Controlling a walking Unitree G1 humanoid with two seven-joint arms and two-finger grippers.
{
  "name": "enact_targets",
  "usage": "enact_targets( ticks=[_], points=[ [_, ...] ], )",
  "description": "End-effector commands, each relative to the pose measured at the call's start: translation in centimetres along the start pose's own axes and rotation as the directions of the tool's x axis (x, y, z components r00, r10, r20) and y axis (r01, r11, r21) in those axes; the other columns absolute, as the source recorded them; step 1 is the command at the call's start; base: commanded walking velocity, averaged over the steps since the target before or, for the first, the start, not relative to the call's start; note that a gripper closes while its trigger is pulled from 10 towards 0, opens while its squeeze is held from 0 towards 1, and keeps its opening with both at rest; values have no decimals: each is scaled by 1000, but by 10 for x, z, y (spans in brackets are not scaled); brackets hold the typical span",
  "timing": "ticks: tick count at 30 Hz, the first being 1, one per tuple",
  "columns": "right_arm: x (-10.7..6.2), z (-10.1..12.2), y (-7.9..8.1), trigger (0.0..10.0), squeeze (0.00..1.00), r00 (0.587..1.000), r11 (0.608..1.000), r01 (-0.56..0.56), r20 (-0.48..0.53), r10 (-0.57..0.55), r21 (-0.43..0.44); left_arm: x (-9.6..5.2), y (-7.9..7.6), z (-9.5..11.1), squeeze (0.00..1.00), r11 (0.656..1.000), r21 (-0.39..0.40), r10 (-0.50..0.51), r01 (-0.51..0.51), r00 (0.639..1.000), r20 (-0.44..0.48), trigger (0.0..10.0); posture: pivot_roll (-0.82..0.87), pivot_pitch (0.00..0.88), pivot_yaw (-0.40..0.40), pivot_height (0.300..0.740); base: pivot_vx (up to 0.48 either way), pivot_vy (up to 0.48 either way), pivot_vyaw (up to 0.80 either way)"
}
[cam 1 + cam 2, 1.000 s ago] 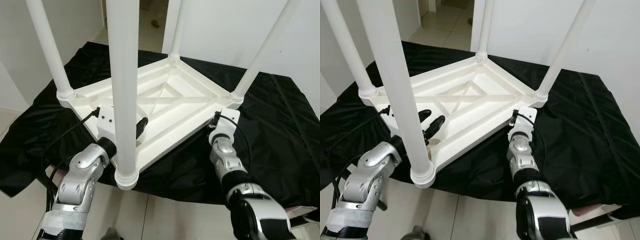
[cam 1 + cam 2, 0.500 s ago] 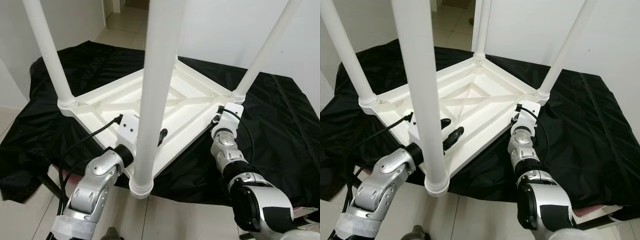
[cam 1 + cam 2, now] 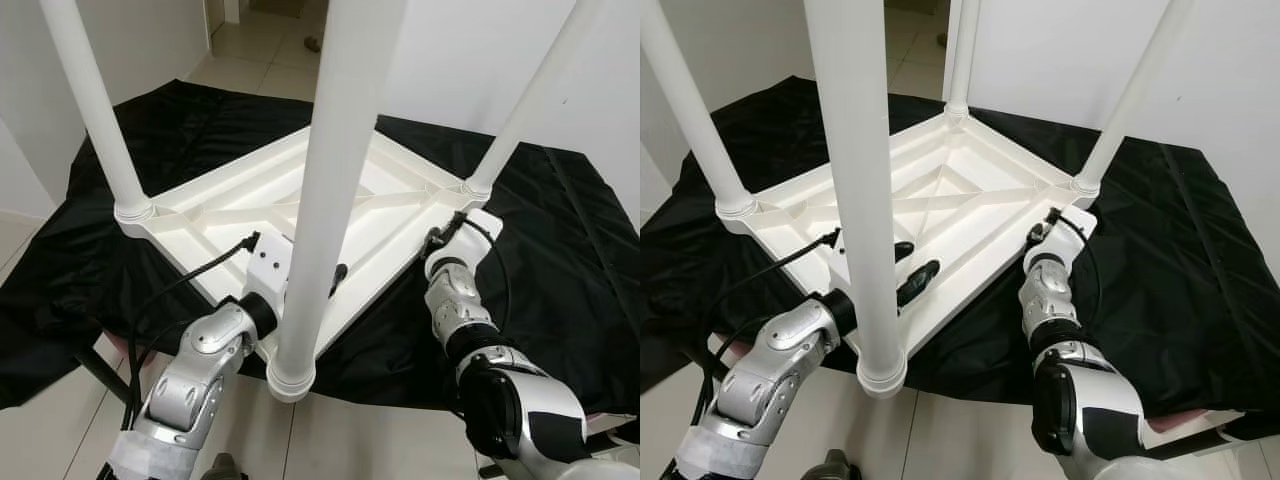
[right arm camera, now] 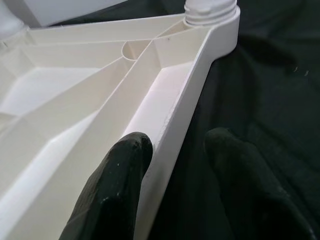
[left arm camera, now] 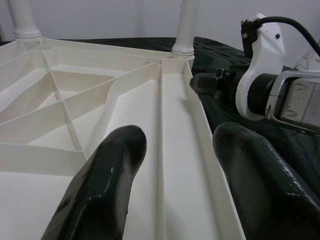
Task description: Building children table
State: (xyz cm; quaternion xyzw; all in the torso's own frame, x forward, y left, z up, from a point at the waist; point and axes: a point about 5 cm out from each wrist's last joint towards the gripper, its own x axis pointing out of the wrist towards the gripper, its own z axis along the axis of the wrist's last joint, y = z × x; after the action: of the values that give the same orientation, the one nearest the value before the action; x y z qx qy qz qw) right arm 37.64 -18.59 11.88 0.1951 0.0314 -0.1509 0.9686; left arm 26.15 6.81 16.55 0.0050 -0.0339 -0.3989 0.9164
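Note:
A white plastic children's table lies upside down on a black cloth, its four legs pointing up. The near leg rises close in front of me. My left gripper reaches in beside that leg, open, with one finger inside the ribbed underside and the other over the cloth. The right gripper is at the table's right edge, just short of the right leg's socket. It is open, with the rim between its fingers.
The black cloth covers a low platform, drooping over its near edge to a tiled floor. White walls stand behind and to the left. A doorway opens at the back. A cable loops from my left wrist.
The near corner and its leg have shifted right in the picture. My left arm has reached further in along the near edge. The right wrist has crept slightly towards the right leg.

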Motion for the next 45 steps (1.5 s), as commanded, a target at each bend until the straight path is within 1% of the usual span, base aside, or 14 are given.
enact_targets(
  ticks=[1,4,6,7,9,17,21,24,28,30,34,35,41,45],
  points=[
    [0,-8,2,10000,0,998,997,-23,-64,28,69,2,-15,-2,0,996,-15,-88,87,996,-8,10000,164,84,-69,740,0,0,0],
    [0,-8,2,10000,0,998,997,-23,-64,28,69,2,-15,-2,0,996,-15,-88,87,996,-8,10000,164,84,-69,740,0,0,0],
    [1,-9,4,10000,0,994,993,-42,-92,52,111,5,-21,-1,0,993,-15,-115,115,993,-8,10000,164,88,-68,740,0,0,0],
    [1,-9,4,10000,0,994,993,-42,-92,52,111,5,-21,-1,0,993,-15,-115,115,993,-8,10000,164,88,-68,740,0,0,0],
    [1,-10,5,10000,0,990,985,-61,-113,80,162,7,-26,0,0,990,-16,-140,140,990,-5,10000,162,90,-65,740,0,0,0],
    [2,-10,6,10000,0,985,978,-87,-132,113,192,10,-34,2,0,984,-15,-179,179,984,-1,10000,156,94,-59,740,0,0,0],
    [5,-6,12,10000,0,968,957,-175,-137,210,233,22,-49,10,0,972,-21,-233,234,972,25,10000,148,98,-45,740,0,0,0],
    [5,-4,15,10000,0,961,948,-208,-132,245,242,26,-52,14,0,970,-21,-241,242,970,37,10000,150,101,-43,740,0,0,0],
    [6,0,21,10000,0,953,942,-239,-129,274,234,30,-55,19,0,969,-20,-246,247,968,52,10000,150,101,-43,740,0,0,0],
    [7,2,27,10000,0,945,938,-273,-126,303,214,33,-56,23,0,968,-17,-249,250,967,62,10000,150,101,-43,740,0,0,0],
    [7,5,34,10000,0,938,935,-298,-122,324,190,37,-58,25,0,968,-9,-251,252,966,70,10000,150,101,-43,740,0,0,0],
    [7,5,34,10000,0,938,935,-298,-122,324,190,37,-58,25,0,968,-9,-251,252,966,70,10000,150,101,-43,740,0,0,0],
    [6,9,55,10000,0,926,926,-338,-114,359,168,40,-62,31,0,971,-20,-237,240,967,89,10000,179,117,-37,740,0,0,0],
    [6,10,60,10000,0,923,922,-349,-110,370,169,40,-62,32,0,973,-24,-228,231,969,91,10000,184,119,-36,740,0,0,0]
  ],
)
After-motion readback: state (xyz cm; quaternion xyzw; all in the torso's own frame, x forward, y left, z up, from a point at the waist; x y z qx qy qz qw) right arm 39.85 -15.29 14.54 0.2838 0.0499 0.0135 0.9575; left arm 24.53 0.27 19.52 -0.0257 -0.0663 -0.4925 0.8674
